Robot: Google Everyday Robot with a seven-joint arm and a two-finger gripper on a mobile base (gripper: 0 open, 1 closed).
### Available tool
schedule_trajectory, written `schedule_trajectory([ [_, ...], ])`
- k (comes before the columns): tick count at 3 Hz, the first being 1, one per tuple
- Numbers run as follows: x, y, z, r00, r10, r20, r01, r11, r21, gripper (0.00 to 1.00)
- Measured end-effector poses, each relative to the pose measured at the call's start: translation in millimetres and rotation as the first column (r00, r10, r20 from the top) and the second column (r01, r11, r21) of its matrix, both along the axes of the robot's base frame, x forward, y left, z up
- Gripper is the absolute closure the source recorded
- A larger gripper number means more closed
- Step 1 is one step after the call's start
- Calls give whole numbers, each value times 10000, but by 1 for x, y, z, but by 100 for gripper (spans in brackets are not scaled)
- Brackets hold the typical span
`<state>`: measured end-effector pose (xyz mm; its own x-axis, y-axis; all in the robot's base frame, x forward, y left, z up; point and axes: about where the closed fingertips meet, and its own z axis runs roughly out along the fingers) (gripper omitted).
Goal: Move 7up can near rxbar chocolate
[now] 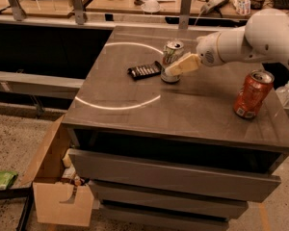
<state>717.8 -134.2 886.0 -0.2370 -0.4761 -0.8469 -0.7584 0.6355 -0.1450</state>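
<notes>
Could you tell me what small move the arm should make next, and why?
Probably draw the gripper, which is at the side of the silver-white soda can with green markings, away from it. That can already stands upright on the grey table, right beside the flat dark-wrapped bar, so the placing looks done. The orange-red soda can stands far off.
</notes>
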Motion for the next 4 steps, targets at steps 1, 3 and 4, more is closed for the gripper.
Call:
schedule_trajectory([
  [1,15,-32,3,9981,-553,258,564,9975,-436,0],
  [3,75,-130,52,9325,-2880,2177,3178,9410,-1161,0],
  [4,84,-147,62,9063,-3303,2638,3687,9229,-1111,0],
])
